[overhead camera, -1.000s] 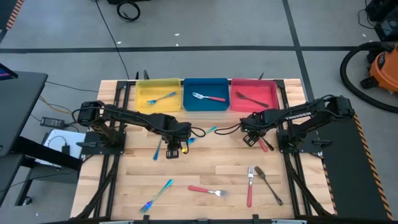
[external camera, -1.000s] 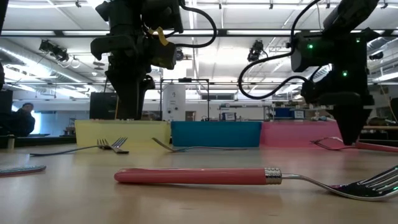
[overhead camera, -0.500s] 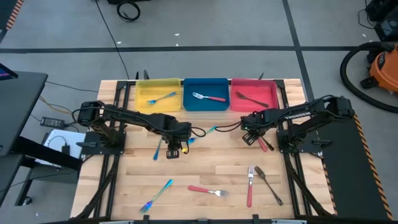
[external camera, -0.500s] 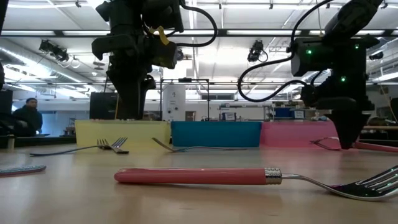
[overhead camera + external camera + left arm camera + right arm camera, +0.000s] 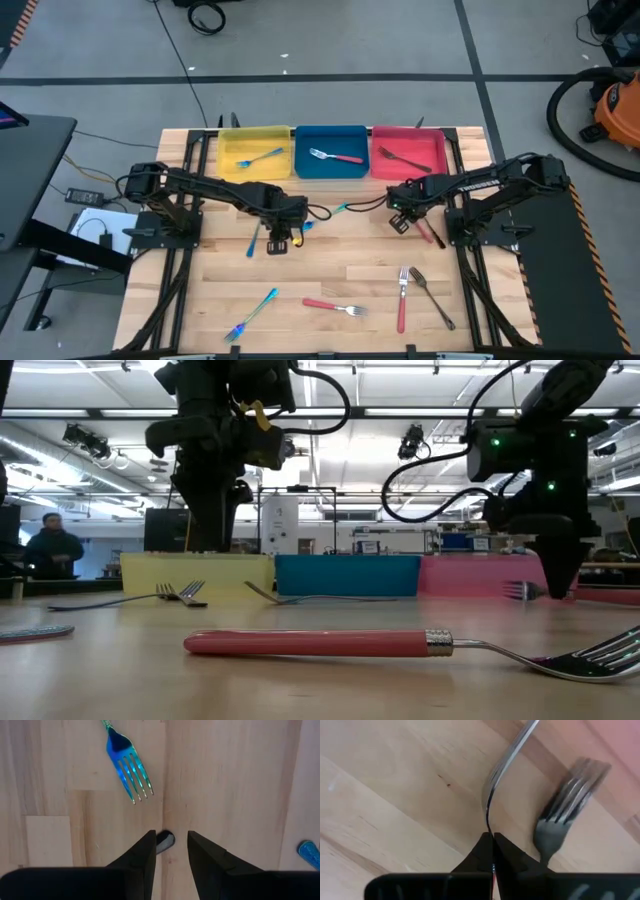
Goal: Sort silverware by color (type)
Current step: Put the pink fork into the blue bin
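Three trays stand at the far edge: yellow (image 5: pixel 232 165) with a teal fork, blue (image 5: pixel 330 168) with a red-handled fork, red (image 5: pixel 440 152) with a dark one. My right gripper (image 5: pixel 400 222) (image 5: pixel 493 845) is shut on a red-handled fork (image 5: pixel 430 233) in front of the red tray. A second, grey fork head (image 5: pixel 565 805) lies beside it. My left gripper (image 5: pixel 278 243) (image 5: pixel 170 845) points down, open, right of a teal fork (image 5: pixel 127 775). A small grey rounded end (image 5: pixel 165 841) shows between its fingers; whether they touch it I cannot tell. My right gripper pinches the fork's thin silver neck (image 5: pixel 489 820) between its two fingers, which point down from above and lie across it. The fork is turned on its edge and curves away toward the red tray. Whether it is clear of the table I cannot tell.
Near the front edge lie another teal fork (image 5: pixel 250 313), two red-handled forks (image 5: pixel 335 307) (image 5: pixel 402 298) and a dark fork (image 5: pixel 432 297). A teal handle end (image 5: pixel 307 855) lies between the arms. The middle of the table is bare wood.
In the low view, the fork head at my right gripper lay flat a second ago and now stands turned on its edge, tines showing.
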`<action>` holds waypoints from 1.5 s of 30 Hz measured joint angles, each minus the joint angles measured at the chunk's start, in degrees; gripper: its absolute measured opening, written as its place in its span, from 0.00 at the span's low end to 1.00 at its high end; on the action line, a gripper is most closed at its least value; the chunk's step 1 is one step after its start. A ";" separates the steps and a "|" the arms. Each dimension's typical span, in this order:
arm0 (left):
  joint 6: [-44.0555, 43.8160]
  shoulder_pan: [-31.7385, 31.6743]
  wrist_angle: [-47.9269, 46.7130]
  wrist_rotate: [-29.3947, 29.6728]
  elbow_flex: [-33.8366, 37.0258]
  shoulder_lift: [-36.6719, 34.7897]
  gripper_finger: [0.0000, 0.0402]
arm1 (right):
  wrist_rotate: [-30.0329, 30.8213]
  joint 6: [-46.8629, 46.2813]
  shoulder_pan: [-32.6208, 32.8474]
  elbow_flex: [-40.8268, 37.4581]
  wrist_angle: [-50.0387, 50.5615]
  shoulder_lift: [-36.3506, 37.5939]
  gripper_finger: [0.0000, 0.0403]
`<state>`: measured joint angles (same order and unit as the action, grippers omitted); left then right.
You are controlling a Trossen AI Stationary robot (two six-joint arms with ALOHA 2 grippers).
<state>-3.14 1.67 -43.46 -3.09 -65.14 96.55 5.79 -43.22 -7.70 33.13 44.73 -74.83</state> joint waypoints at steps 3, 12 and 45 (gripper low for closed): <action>-0.03 0.00 0.60 0.02 0.00 0.00 0.28 | -0.64 1.24 0.00 0.95 -0.10 0.00 0.01; -0.68 -0.01 2.23 0.01 -0.26 -0.04 0.28 | 0.68 6.75 0.00 5.39 0.02 0.00 0.01; 15.78 -25.47 -1.38 3.34 -0.26 -0.04 0.28 | 6.76 51.85 -22.85 30.55 -27.42 0.00 0.01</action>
<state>12.64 -23.80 -44.84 0.25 -65.41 96.51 12.55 8.63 -30.55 63.68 17.31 -74.83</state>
